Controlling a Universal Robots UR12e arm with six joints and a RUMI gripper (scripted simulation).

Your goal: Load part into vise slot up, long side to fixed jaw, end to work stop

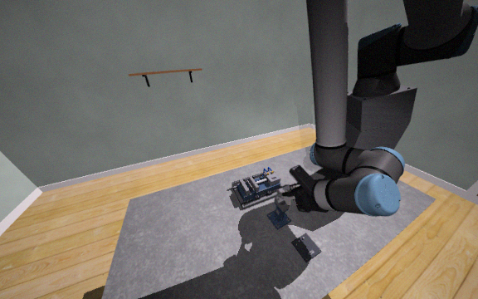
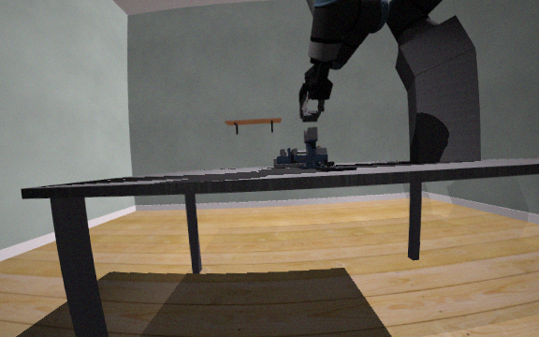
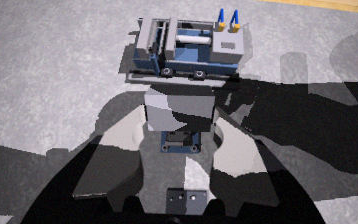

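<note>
My gripper (image 2: 312, 115) (image 3: 179, 106) is shut on the part, a plain grey block (image 3: 179, 111) held across between the fingertips, in the air. Its slot does not show in the wrist view. The vise (image 1: 260, 188) (image 3: 186, 54) stands beyond the part, at the top of the wrist view, with its jaws apart and nothing seen lying between them. The fixed jaw (image 3: 144, 41) is on the left, the moving jaw (image 3: 171, 41) is on the air cylinder's rod (image 3: 194, 39). The work stop cannot be made out clearly. The V-block (image 1: 280, 203) (image 2: 311, 135) is below the gripper, partly hidden by the part in the wrist view.
The infeed plate (image 1: 306, 247) (image 3: 187, 201) is on the near side of the V-block with no block on it. The V-block's blue base (image 1: 279, 222) stands between that plate and the vise. Two blue and yellow air fittings (image 3: 221, 23) (image 3: 236, 23) stick up from the air cylinder.
</note>
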